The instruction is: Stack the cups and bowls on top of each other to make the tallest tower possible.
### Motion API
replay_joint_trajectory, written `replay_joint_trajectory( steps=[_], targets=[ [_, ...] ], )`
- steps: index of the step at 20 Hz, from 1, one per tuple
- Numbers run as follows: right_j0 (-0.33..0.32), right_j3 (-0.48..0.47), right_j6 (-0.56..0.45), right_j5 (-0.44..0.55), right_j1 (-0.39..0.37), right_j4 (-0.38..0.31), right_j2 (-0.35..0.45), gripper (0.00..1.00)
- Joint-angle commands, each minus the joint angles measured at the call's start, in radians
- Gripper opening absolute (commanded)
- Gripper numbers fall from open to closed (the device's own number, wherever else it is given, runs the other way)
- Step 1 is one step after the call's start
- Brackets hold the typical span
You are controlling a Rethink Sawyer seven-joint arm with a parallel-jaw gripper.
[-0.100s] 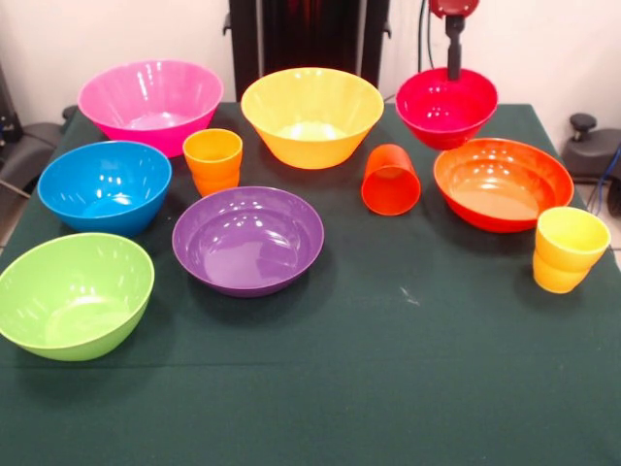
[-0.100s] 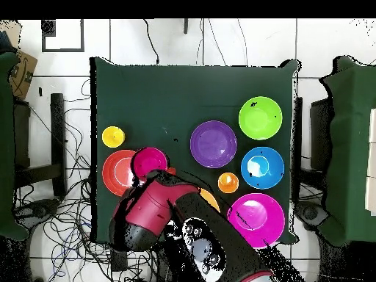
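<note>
Bowls and cups all over the green table [image 1: 388, 388] and nothing stacked yet, so no tower to speak of. Back row from the front camera: big pink bowl [image 1: 150, 102], yellow bowl [image 1: 312, 115], and the small magenta-red bowl [image 1: 446, 105]. My gripper [image 1: 453, 44] hangs right over that magenta one, the black stem dropping to its far rim. My fingers are closed and holding the bowl, though my own arm [image 2: 158, 209] covers them in the overhead view.

Middle of the table: blue bowl [image 1: 105, 184], ribbed orange cup [image 1: 212, 160] standing upright between the pink and yellow bowls, purple bowl [image 1: 247, 238] just in front of it, and the plain red-orange cup [image 1: 391, 180] tipped on its side with the mouth facing the camera. The orange-red bowl [image 1: 503, 183] sits right beside that cup, in front of the magenta bowl. The ribbed yellow cup [image 1: 570, 249] stands near the orange-red bowl's edge, standing upright. Green bowl [image 1: 73, 294] is nearest the camera, in front of the blue one.
</note>
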Motion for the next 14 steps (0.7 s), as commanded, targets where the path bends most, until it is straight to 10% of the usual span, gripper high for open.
replay_joint_trajectory(
  steps=[1, 14],
  targets=[
    [0.018, -0.077, -0.004, 0.034, 0.116, -0.157, -0.087, 0.0],
    [0.0, -0.121, -0.029, 0.021, 0.162, -0.197, -0.101, 0.0]
  ],
)
